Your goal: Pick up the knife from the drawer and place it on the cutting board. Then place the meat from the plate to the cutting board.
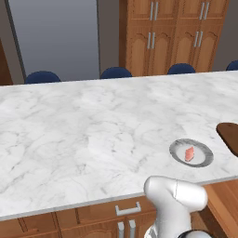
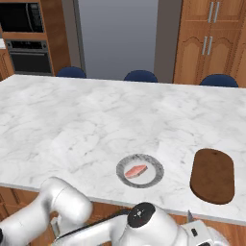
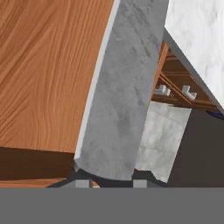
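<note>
A broad grey knife blade (image 3: 122,96) rises from between my gripper's (image 3: 110,183) two fingertips, which are shut on it. The hand hangs low, below the counter's front edge, and the knife's tip (image 2: 189,214) pokes up there, beneath the dark brown cutting board (image 2: 213,175). The board lies at the counter's near right, cut off by the frame edge (image 1: 230,135) in the left base view. To its left sits the round grey plate (image 2: 154,177) (image 1: 176,149) holding the pinkish-red meat (image 2: 136,170) (image 1: 188,153).
The white marble counter (image 1: 93,125) stretches wide to the left and back. Wooden drawer fronts with metal handles (image 1: 128,210) run under its front edge. Blue chairs (image 2: 140,76) stand along the far side, with tall wooden cabinets (image 2: 206,38) behind.
</note>
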